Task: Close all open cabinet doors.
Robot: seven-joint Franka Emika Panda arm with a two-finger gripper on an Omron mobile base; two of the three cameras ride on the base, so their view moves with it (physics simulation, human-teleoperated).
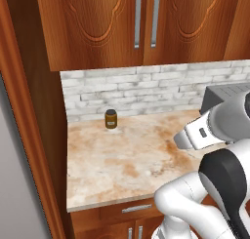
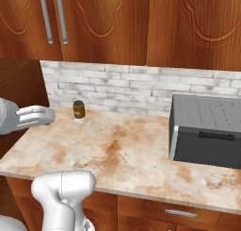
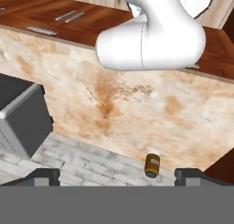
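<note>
At the near edge of the surface [image 1: 122,169], drawer fronts [image 1: 136,209] with short horizontal handles are seen below it, and the white arm is folded over this edge. The fingers are seen at the bottom of the hand view as two dark tips [image 3: 43,176] standing wide apart, with nothing between them; the gripper [image 3: 116,177] is therefore open and empty, and it is directed down toward the surface, not toward any door.

Farther in, a small brown jar [image 1: 111,119] with a dark lid is placed close to the back edge of the surface, near its left corner. A grey box-like appliance [image 2: 207,131] stands at the right part, also against the brick wall [image 2: 117,86].

Farthest and highest, the cabinet doors [image 1: 95,23] are mounted on the wall above the back edge. Their long axis is vertical, as are the silver bar handles [image 1: 137,18], and their faces are turned toward the room. In the right base view one panel [image 2: 195,27] at the right appears to stand a little forward of its neighbours, but it cannot be told surely whether it is open.

The search or approach step is judged to be in hand. For the next move, the hand must be raised and turned to the doors, and the open one must be found and pushed flat.
</note>
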